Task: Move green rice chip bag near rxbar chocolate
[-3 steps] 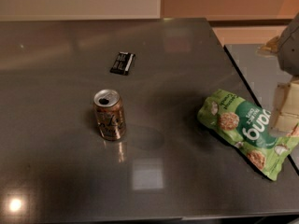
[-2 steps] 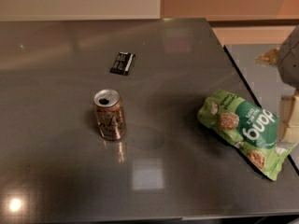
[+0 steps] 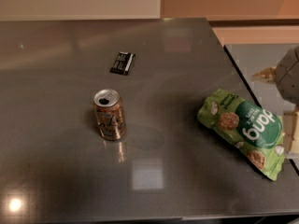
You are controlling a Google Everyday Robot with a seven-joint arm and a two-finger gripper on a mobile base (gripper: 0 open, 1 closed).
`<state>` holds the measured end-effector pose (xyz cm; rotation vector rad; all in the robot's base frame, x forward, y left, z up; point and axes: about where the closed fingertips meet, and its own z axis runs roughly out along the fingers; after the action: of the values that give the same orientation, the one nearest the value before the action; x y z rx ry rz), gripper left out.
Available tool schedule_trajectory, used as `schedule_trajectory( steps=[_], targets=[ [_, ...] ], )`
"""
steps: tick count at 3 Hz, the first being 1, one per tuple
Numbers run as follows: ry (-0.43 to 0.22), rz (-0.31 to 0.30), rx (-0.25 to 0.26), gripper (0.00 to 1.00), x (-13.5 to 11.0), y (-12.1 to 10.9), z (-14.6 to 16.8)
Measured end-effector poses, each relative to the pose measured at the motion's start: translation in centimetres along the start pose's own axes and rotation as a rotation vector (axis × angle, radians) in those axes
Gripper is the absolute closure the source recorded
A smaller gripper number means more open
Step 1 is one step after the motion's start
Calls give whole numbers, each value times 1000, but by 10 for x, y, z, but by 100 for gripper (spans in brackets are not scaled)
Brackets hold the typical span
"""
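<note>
I am seeing the gripper (image 3: 291, 132) only as a pale, blocky piece cut off by the right edge of the view, with a rounded grey part of the arm (image 3: 289, 74) sitting above it; I cannot tell how far the jaws are standing open or whether they are holding anything, since most of them is falling outside the view; the green rice chip bag (image 3: 243, 129) is lying flat on the counter (image 3: 65, 171) at the right side, its long axis running diagonally from upper left to lower right, its lettering facing me upside down; the bag's right end is lying just beside the pale piece of the gripper, though I cannot tell if they are touching; the rxbar chocolate (image 3: 123, 62) is lying flat well apart from the bag, a little left of centre, slightly tilted; an orange-brown drink can (image 3: 109, 114) is standing upright with its top opened, nearer to me than the bar and left of the bag; it is sitting a little below the straight line between bag and bar, leaving bare counter between them; bright light patches are reflecting off the glossy dark surface near the front.
</note>
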<state>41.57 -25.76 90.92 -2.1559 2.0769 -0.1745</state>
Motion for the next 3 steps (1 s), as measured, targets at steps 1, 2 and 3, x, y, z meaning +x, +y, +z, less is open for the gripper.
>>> schedule_trajectory(
  steps=[1,2,3],
  targets=[
    [-30,47,-7,0,9,-11,14],
    [-70,115,-30,0,8,-23,27],
    [-98,166,-45,0,2,-31,42]
  ],
)
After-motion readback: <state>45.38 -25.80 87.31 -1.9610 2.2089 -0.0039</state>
